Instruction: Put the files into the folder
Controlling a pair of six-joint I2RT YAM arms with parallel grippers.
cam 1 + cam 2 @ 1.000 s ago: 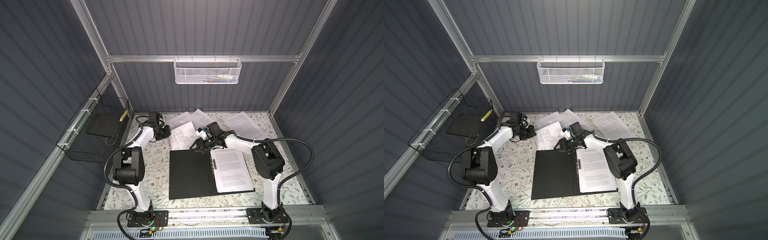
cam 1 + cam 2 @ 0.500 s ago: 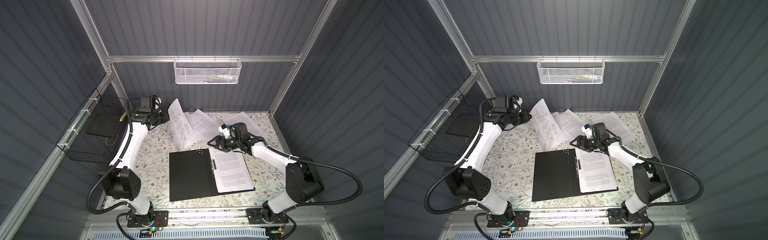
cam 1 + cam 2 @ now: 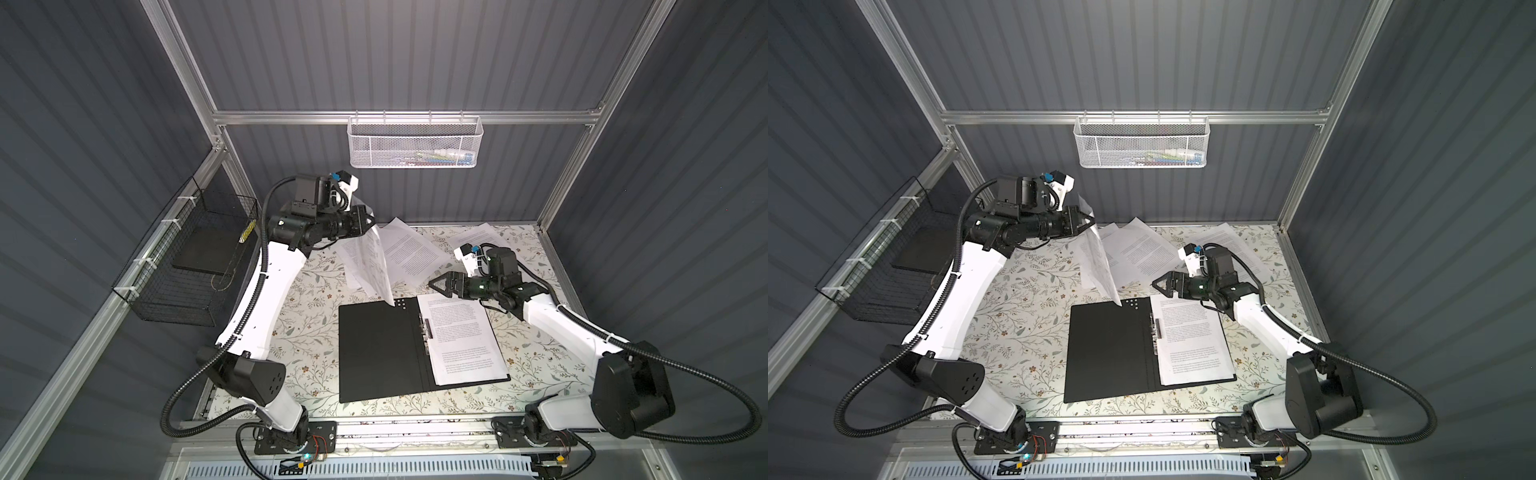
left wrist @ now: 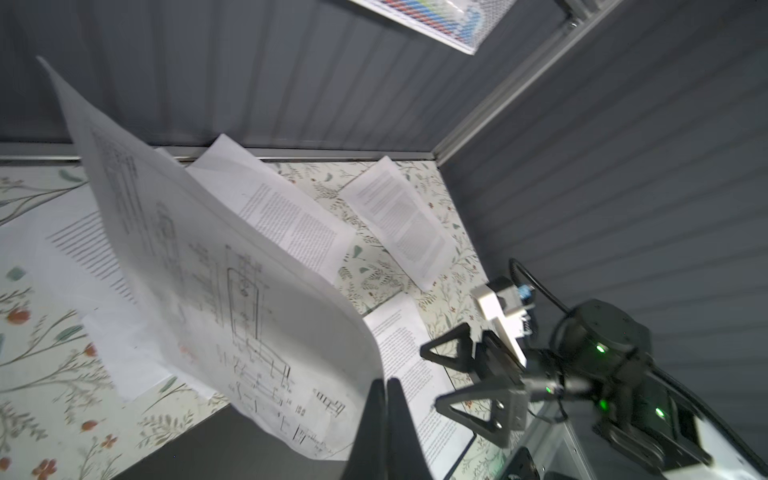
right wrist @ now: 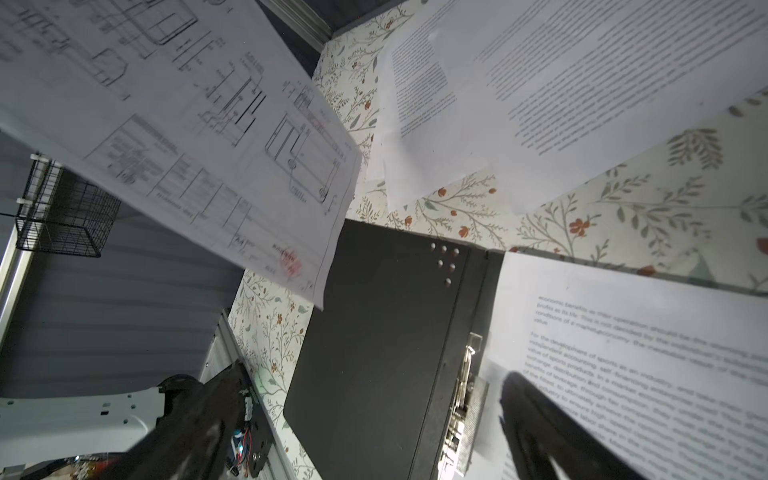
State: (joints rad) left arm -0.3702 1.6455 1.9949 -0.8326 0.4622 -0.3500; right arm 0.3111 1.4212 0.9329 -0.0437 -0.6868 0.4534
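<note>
black folder (image 3: pixel 378 349) open flat, text sheet (image 3: pixel 461 340) inside, drawing sheet (image 3: pixel 376 266) aloft, loose sheets (image 3: pixel 409 253) behind

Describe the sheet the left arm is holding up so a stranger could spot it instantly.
Start at the open black folder in the middle of the floral table. Over its far edge, one sheet hangs in the air, pinched at its top by the left gripper. Unlike the text pages lying flat behind it, it carries line drawings.
</note>
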